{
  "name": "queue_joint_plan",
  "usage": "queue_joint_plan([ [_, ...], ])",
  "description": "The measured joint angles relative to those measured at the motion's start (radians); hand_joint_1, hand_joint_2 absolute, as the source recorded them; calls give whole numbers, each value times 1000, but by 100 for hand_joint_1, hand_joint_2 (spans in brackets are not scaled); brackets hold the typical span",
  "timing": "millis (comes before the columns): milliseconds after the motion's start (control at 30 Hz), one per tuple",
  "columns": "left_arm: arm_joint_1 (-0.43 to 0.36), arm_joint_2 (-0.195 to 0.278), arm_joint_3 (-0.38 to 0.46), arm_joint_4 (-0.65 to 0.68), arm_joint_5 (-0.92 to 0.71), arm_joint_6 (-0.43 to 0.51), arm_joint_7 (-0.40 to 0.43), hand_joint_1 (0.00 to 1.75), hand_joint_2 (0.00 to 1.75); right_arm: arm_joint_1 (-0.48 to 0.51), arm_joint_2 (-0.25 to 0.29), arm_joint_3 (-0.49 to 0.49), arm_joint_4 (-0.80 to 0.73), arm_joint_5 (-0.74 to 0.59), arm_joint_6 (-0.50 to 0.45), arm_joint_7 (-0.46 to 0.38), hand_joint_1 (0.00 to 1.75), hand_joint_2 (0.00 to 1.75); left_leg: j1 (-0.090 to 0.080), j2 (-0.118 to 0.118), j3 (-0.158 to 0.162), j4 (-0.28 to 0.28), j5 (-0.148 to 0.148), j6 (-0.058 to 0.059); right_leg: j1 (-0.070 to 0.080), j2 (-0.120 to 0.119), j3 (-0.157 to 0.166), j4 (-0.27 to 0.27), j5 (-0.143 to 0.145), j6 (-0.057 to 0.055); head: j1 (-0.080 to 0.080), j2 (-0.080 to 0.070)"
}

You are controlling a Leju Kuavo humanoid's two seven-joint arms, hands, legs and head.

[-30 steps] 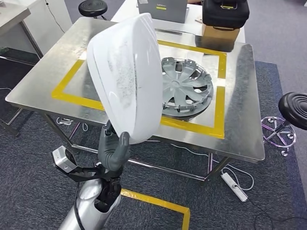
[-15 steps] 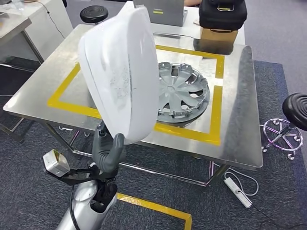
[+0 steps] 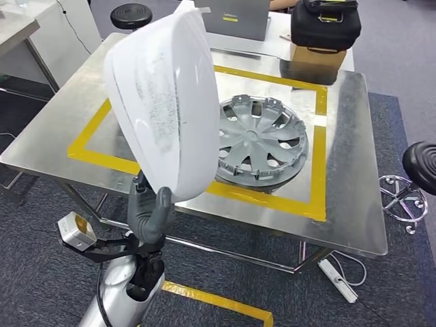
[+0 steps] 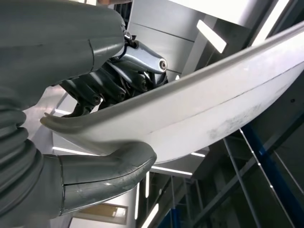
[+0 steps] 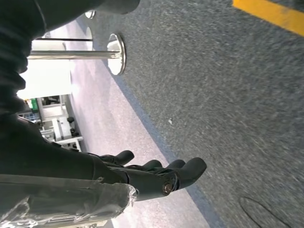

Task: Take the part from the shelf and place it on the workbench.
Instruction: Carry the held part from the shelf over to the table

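Your metal surface (image 3: 77,116), with its yellow tape square, already carries a grey wheel cover (image 3: 259,139). The white panel (image 3: 162,102) is held upright at the near edge, pinched at its lower rim by your left robot hand (image 3: 148,214). You're mid-carry; next, reach forward and lower it flat. Your right robot hand (image 5: 157,173) hangs spread, holding nothing.

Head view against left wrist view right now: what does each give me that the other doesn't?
Only the head view shows the metal workbench, its yellow tape square and the grey hubcap lying inside it. Only the left wrist view shows the dark fingers on one face of the part opposite the thumb, with ceiling lights behind. Both show the left hand gripping the white part by its edge.
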Motion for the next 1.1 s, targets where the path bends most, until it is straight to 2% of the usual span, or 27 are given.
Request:
queue_joint_plan([
  [67, 0, 0, 0, 0, 0, 3, 0, 175, 175, -1, 0, 0, 0, -1, 1, -1, 0, 175, -1, 1, 6, 0, -7, 8, 0, -1, -75, 138, -57, 3, 5, 0],
  [100, 0, 0, 0, 1, 1, 3, 0, 175, 175, 0, 0, 0, 0, -2, 1, -2, 0, 175, -1, 0, 9, 0, -10, 10, 0, -1, -114, 200, -75, 4, 5, 0],
  [133, 0, 0, 0, 1, 2, 4, 0, 175, 175, 1, 0, 0, 0, -2, 2, -2, 0, 175, -2, -1, 12, 0, -13, 10, 0, -1, -140, 231, -73, 4, 6, 0],
  [167, 0, 0, 0, 1, 3, 4, 0, 175, 175, 2, 0, 0, 0, -3, 2, -2, 0, 175, -2, -3, 17, 0, -17, 10, 0, -1, -148, 222, -49, 3, 6, 0],
  [200, 0, 0, 0, 1, 5, 5, 0, 175, 175, 2, 0, 0, 0, -4, 3, -2, 0, 175, -2, -4, 23, 0, -21, 8, 0, -1, -135, 174, -7, 2, 6, 0],
  [233, 0, 0, 0, 1, 6, 5, 0, 175, 175, 2, 0, 0, 0, -4, 3, -2, 0, 175, -2, -5, 30, 0, -25, 5, 0, -2, -110, 105, 40, 0, 6, 0],
  [267, 0, 0, 0, 1, 8, 6, 0, 175, 175, 1, 0, 0, 0, -4, 3, -2, 0, 175, -4, -6, 35, 2, -30, 1, 0, -2, -82, 37, 75, -3, 6, 0],
  [300, 0, 0, 0, 1, 11, 7, 0, 175, 175, 0, 0, 0, 0, -4, 3, -2, 0, 175, -6, -6, 39, 3, -34, -4, 0, -2, -62, -12, 97, -6, 6, 0],
  [333, 0, 0, 0, 1, 14, 9, 0, 175, 175, -1, 0, 0, 0, -4, 2, -2, 0, 175, -8, -7, 40, 3, -35, -9, 2, -1, -52, -36, 104, -10, 5, 0],
  [433, 0, 0, 0, 1, 27, 14, 0, 175, 175, 0, 0, 0, 0, -5, 1, -2, 0, 175, -6, -6, 41, 1, -38, -25, 3, 1, -49, -45, 106, -27, 5, 0],
  [467, 0, 0, 0, 1, 30, 15, 0, 175, 175, 0, 0, 0, 0, -5, 1, -2, 0, 175, -6, -5, 35, 14, -49, -32, 1, 1, -48, -48, 107, -33, 3, 0],
  [533, 0, 1, 0, 1, 35, 19, 0, 175, 175, -1, 0, 0, 0, -5, 1, -2, 0, 175, -5, -3, -7, 101, -99, -43, -3, 0, -45, -51, 108, -41, -1, 0],
  [600, 0, 2, 0, 1, 30, 17, 0, 175, 175, -1, 0, 0, 0, -3, 1, -2, 0, 175, -4, -2, -75, 231, -150, -48, -3, 0, -44, -52, 102, -46, -2, 0],
  [633, 0, 2, 0, 1, 23, 12, 0, 175, 175, 0, 0, 0, 0, -1, 1, -3, 0, 175, -4, -2, -98, 269, -154, -49, -4, 0, -42, -52, 96, -48, -2, 0],
  [667, 0, 3, 0, 0, 13, 4, 0, 175, 175, 0, 0, 0, 0, 1, 1, -4, 0, 175, -4, -1, -104, 272, -137, -49, -4, 1, -38, -52, 88, -49, -2, 0],
  [700, 0, 3, 0, -2, 4, -4, 0, 175, 175, 1, 0, 0, 0, 3, 2, -6, 0, 175, -4, -1, -89, 239, -105, -47, -4, 1, -31, -52, 82, -49, -2, 0],
  [767, 0, 4, 0, -8, -7, -15, 0, 175, 175, 2, 0, 0, 0, 5, 3, -8, 0, 175, -4, 2, -26, 114, -39, -42, -3, 2, -14, -51, 72, -40, -3, 0],
  [800, 0, 3, 0, -10, -9, -20, 0, 175, 175, 2, 0, 0, 0, 5, 3, -8, 0, 175, -4, 3, 3, 59, -24, -38, -1, 2, -8, -50, 69, -33, -4, 0],
  [867, 1, 3, -1, -11, -4, -28, 0, 175, 175, 1, 0, 0, 0, 4, 3, -9, 0, 175, -6, 4, 29, 9, -26, -28, 3, 3, -2, -51, 67, -21, -3, 0],
  [967, 0, 0, 0, -10, 11, -34, 0, 175, 175, -1, 0, 0, 0, 4, 3, -9, 0, 175, -4, 3, 35, 2, -33, -9, 1, 1, -4, -44, 54, -8, 1, 0],
  [1000, 0, 0, 0, -10, 16, -34, 0, 175, 175, -1, 0, 0, 0, 3, 3, -9, 0, 175, -2, 3, 39, 0, -36, -3, 1, 0, -18, -16, 39, -4, 4, 0],
  [1033, 0, -1, 0, -10, 20, -34, 0, 175, 175, -1, 0, 0, 0, 3, 3, -9, 0, 175, -1, 4, 42, 0, -39, 2, 1, -1, -46, 36, 16, -1, 6, 0],
  [1100, 0, -1, 0, -10, 27, -35, 0, 175, 175, 0, 0, 0, 0, 3, 3, -9, 0, 175, -3, 4, 49, 0, -47, 10, 1, -2, -129, 181, -32, 1, 11, 0],
])
